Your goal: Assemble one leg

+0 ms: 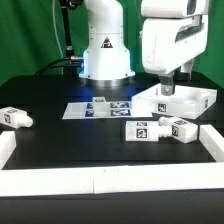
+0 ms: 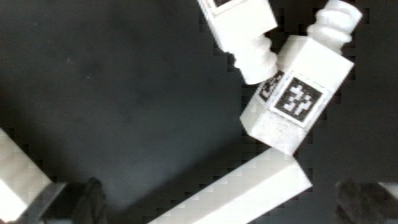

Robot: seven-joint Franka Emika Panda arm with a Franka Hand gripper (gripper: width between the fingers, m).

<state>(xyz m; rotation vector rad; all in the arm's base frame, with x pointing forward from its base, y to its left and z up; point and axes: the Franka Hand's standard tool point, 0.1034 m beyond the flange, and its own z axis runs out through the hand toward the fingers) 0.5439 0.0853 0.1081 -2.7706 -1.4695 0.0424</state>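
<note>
Exterior view: the pincer [image 1: 168, 83] hangs above the legs in front of the tray [image 1: 198, 104]. The tray sits on the black surface [image 1: 60, 145]. Below the pincer in the view a small tagged bit shows. I cannot tell whether it stands in the tray or belongs to it, and the rest of the tray looks bare. The leg [image 1: 178, 129] lies on the surface in front of the tray. Its long axis runs across the view, nearly end to end with a second leg [image 1: 140, 130]. A third leg [image 1: 15, 117] lies well apart at the exterior view's left, to the left of the marker board [image 1: 100, 107].

Wrist view: the pincer [image 2: 222, 193] has its fingers wide apart and holds nothing. A slanted white edge, probably the end of the white frame's right-hand wall, passes beneath them. What is probably the same leg [image 2: 290, 100] lies clear of both fingers with its tag facing up. Its long axis slants against the line joining the fingers, and another leg [image 2: 240, 30] lies just beside its far end. To take the leg, the pincer would likely have to come down and turn to straddle the leg's narrow width.
</note>
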